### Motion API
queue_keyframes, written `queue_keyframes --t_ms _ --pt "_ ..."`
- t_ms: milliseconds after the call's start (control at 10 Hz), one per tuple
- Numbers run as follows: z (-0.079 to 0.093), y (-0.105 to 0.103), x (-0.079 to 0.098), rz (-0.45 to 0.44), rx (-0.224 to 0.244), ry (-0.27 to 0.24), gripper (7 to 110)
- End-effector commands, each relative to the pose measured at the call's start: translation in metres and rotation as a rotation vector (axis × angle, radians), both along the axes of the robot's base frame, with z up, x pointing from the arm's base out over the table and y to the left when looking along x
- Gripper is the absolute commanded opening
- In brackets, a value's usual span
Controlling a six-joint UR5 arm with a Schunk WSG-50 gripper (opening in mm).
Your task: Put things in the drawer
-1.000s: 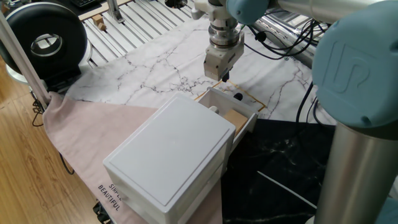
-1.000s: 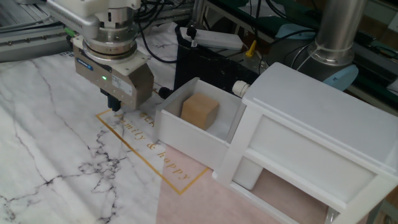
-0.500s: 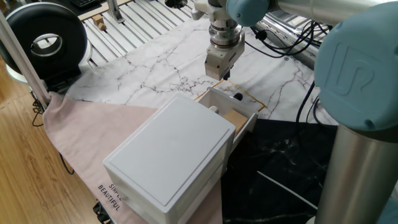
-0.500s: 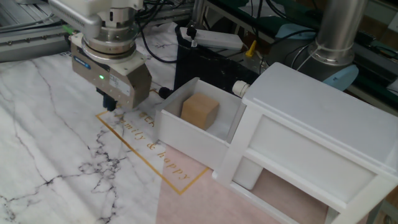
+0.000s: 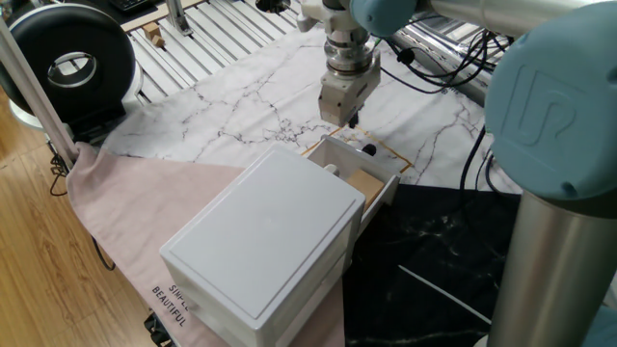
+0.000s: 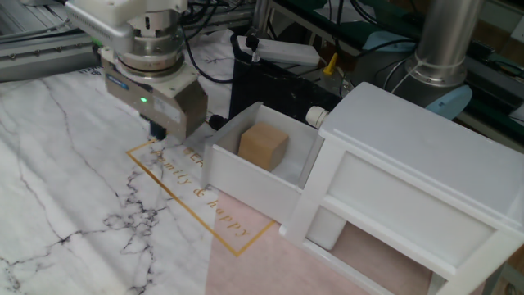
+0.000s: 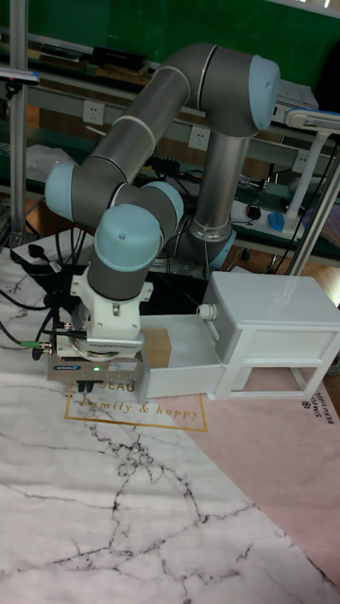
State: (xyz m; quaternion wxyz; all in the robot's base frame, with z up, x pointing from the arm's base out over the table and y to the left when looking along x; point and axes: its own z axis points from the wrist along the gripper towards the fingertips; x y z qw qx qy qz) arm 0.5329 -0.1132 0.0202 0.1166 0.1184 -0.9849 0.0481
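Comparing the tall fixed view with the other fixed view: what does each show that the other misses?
Only the tall view shows the whole arm and its base. Only the other fixed view shows the wooden cube fully, sitting inside the open drawer. Both show the gripper over the marble table just in front of the drawer, and the white cabinet.

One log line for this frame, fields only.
cube: in open drawer | gripper: outside, beside drawer front, empty | drawer: not closed

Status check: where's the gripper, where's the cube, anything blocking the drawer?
Gripper low over the marble, outside the drawer, holding nothing visible. Wooden cube sits inside the open drawer. Nothing seen blocking the drawer front.
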Motion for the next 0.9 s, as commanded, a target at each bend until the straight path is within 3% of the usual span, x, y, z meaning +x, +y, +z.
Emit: queue_keyframes --t_ms 0,100,400,600,800 --pt "0.009 -0.006 -0.023 -0.007 -0.025 0.092 7" --pt "0.008 -0.006 -0.022 -0.019 -0.027 0.087 7" --pt "0.034 -0.014 -0.048 -0.011 0.029 0.055 7" --pt "0.029 0.004 -0.056 -0.033 0.156 0.015 7" --pt "0.011 0.015 -0.052 -0.052 0.183 -0.017 7"
